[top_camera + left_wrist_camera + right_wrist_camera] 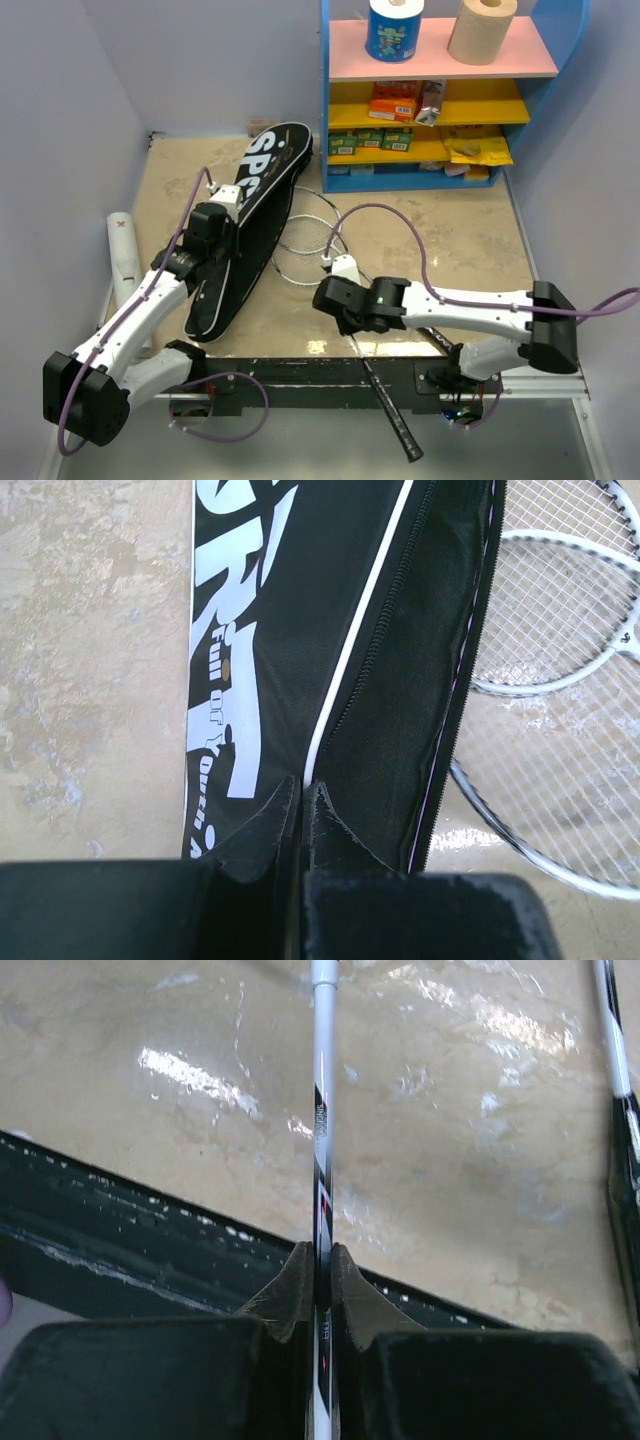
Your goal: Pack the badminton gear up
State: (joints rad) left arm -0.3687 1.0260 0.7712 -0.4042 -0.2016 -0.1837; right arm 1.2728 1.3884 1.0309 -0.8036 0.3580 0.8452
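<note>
From above, the black fabric racket-shaped cover (255,225), lettered "SP", lies slantwise on your tan bench (460,240), with white-strung rackets (305,245) just beside its right edge.

Left wrist: your left gripper (303,800) pinches the cover's zipped edge near "Full of".

Right wrist: your right gripper (322,1260) clamps a thin white racket shaft (322,1080).

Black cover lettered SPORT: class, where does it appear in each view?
Top external: cover left of centre, diagonal.
Left wrist: cover fills the middle, pinched by left gripper.
Right wrist: not in it.
Shared landmark: rackets, right of the cover; right wrist shows two shafts.
</note>
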